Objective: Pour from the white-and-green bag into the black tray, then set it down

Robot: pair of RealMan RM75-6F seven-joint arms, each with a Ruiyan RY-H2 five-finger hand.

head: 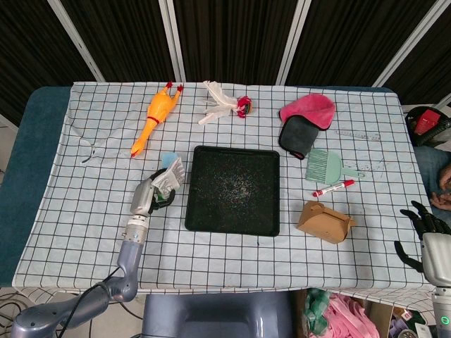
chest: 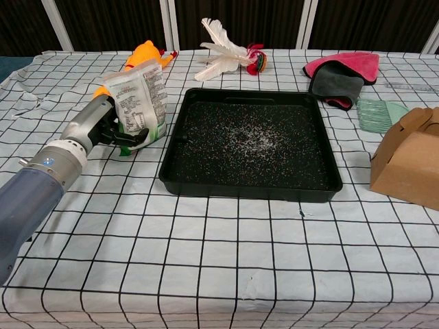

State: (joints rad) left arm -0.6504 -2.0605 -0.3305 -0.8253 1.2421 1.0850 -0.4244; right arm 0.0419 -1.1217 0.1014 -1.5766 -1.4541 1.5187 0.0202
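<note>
the left hand (chest: 113, 130) is at the left side of the table, just beside the left edge of the black tray (chest: 180, 137). its fingers are closed around the lower part of the white-and-green bag (chest: 139, 96), so the hand holds the bag. in the chest view the bag stands almost upright, its top a little tilted, with printed text on the front. its bottom seems to be at the cloth, but i cannot tell if it really touches. in the head view the same hand (head: 150, 194) and bag (head: 169, 176) are seen from above, close to the upper left corner of the tray (head: 201, 218).

the tray lies flat in the middle of the table. many small light grains are spread over its floor, mostly around the center.

the right hand (head: 425, 229) is far at the right edge of the head view, over the table edge. its dark fingers are apart and it holds nothing.

the table is covered by a white cloth with black lines (head: 232, 260). behind the bag lies a yellow rubber chicken (head: 156, 115). behind the tray there is a white feather toy (head: 224, 102) with a red part. to the right are a pink and black cloth (head: 304, 121), a green brush (head: 325, 166), a red marker (head: 333, 188) and a brown cardboard box (head: 325, 221).
</note>
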